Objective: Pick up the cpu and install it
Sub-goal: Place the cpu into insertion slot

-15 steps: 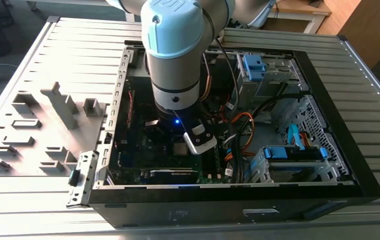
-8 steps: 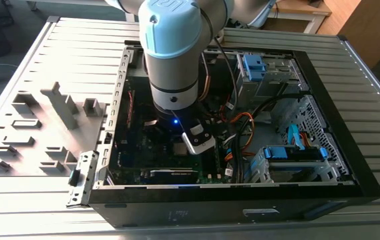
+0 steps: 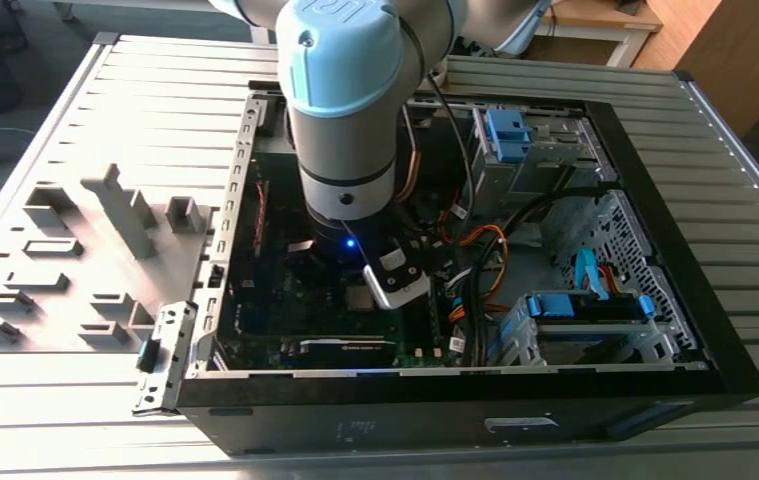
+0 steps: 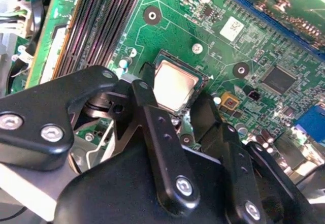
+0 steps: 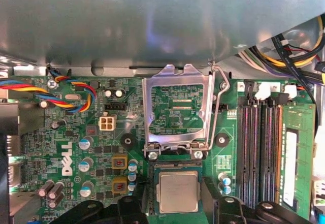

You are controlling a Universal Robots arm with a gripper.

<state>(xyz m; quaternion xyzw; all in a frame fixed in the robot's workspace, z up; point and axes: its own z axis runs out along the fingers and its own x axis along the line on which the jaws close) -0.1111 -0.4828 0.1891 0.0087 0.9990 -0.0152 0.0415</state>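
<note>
a pale blue and grey robot arm point(image 3: 346, 100) reaches down into an open black computer case point(image 3: 419, 425) lying on a ribbed aluminium table point(image 3: 739, 200). in the exterior view, with the arm's wrist as the clock centre, one blue drive bracket point(image 3: 506, 130) sits toward 1 o'clock, a second blue bracket point(image 3: 593, 305) toward 4 o'clock, and a grey rack of fixture blocks point(image 3: 86, 260) lies out at 9 o'clock. in both wrist views the cpu point(image 4: 174, 84) point(image 5: 177, 191), a small flat square with a dull, faintly brushed silver lid, appears to lie level in the dark socket point(image 4: 177, 60) on the green motherboard point(image 4: 177, 26). it sits directly under the matte black gripper point(image 4: 171, 104), whose bolted links frame it on two opposite sides. whether the gripper is clamped on the chip or loose around it cannot be told. the shiny steel load plate point(image 5: 148, 112) stands hinged open just beside the socket, and long black ridged memory slots point(image 5: 259, 153) run near by. the chip is likely very light, stiff and thin, with a smooth lid that could slip. its underside and the socket contacts are probably delicate, so it is best held by two opposite edges and kept flat.
</note>
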